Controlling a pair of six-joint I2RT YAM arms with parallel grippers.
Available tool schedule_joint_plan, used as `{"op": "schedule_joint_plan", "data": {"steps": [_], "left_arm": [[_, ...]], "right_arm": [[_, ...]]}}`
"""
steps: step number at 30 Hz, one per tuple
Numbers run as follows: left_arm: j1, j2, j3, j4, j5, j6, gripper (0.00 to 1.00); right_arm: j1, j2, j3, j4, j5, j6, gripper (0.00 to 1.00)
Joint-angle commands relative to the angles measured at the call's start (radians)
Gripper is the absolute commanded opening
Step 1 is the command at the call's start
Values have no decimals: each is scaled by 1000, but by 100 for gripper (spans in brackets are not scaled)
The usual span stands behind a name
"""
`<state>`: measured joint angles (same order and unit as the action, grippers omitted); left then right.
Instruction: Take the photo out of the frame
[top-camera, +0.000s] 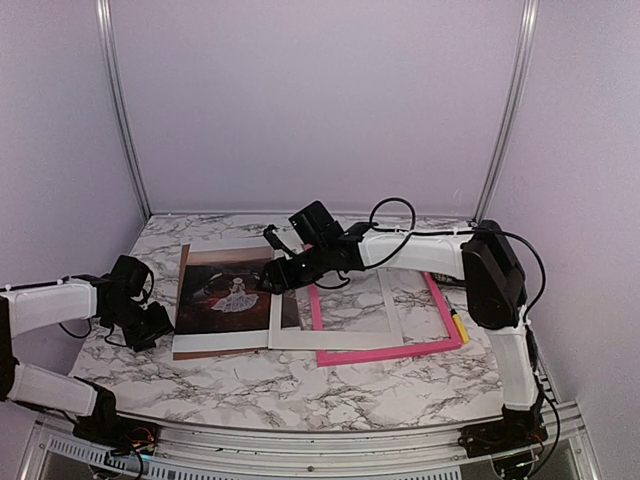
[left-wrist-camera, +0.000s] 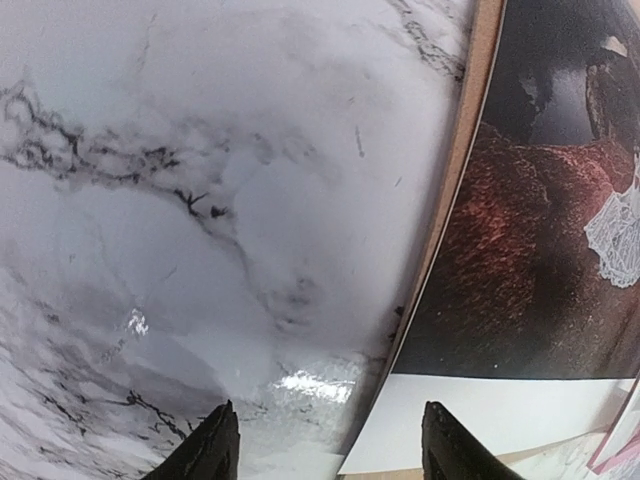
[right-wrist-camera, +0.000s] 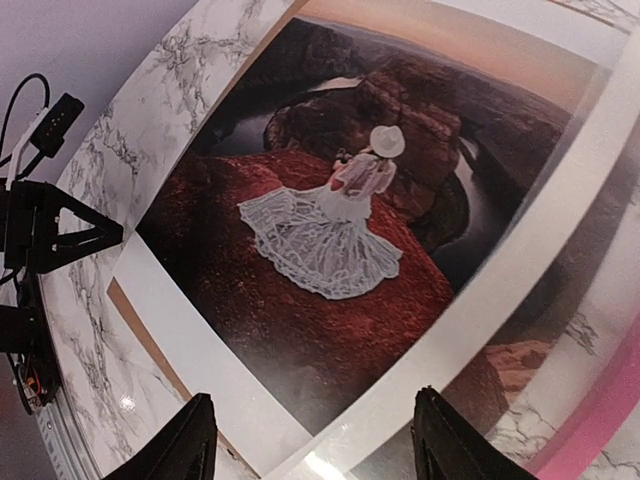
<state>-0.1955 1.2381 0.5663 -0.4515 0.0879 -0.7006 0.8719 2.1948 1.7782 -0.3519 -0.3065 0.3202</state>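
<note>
The photo (top-camera: 225, 293), a dark red scene with a small white figure, lies face up on a brown backing board (top-camera: 220, 350), left of the pink frame (top-camera: 395, 352). A white mat (top-camera: 335, 338) overlaps the photo's right edge and the frame. My left gripper (top-camera: 152, 324) is open at the board's left edge; in its wrist view the left gripper (left-wrist-camera: 330, 448) straddles the board's edge (left-wrist-camera: 455, 180) and the photo's (left-wrist-camera: 530, 250) pale band. My right gripper (top-camera: 272, 276) is open above the photo's right side. In its wrist view the right gripper (right-wrist-camera: 315, 440) spans photo (right-wrist-camera: 330, 240) and mat (right-wrist-camera: 545, 235), holding nothing.
A yellow object (top-camera: 459, 326) lies along the frame's right side. The marble table (top-camera: 300, 385) ends at a metal rail in front. Lilac walls close in the back and both sides. Cables loop over the right arm (top-camera: 395, 215).
</note>
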Motion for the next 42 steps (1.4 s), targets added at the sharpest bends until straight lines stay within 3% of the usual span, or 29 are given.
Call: {"op": "schedule_joint_plan", "data": {"steps": [1,3,10,27,42], "left_arm": [[-4,-66,-57,-6,7,-77,65],[-4,-79,-70,12,22,-89,69],[-24,-93,-123,48,69,-129,69],[-82,-117,-192,126,154,-204,68],[-79,-219,-121,62,139,-251,57]], "right_arm": [[74,96,135,-1,-18,-29,65],[93,140,172,-5,-15,-28,65],[132,216,199,-15,6,-20,64],[163,223,127,-9,2,5,63],[164,226,124,1,-4,13,63]]}}
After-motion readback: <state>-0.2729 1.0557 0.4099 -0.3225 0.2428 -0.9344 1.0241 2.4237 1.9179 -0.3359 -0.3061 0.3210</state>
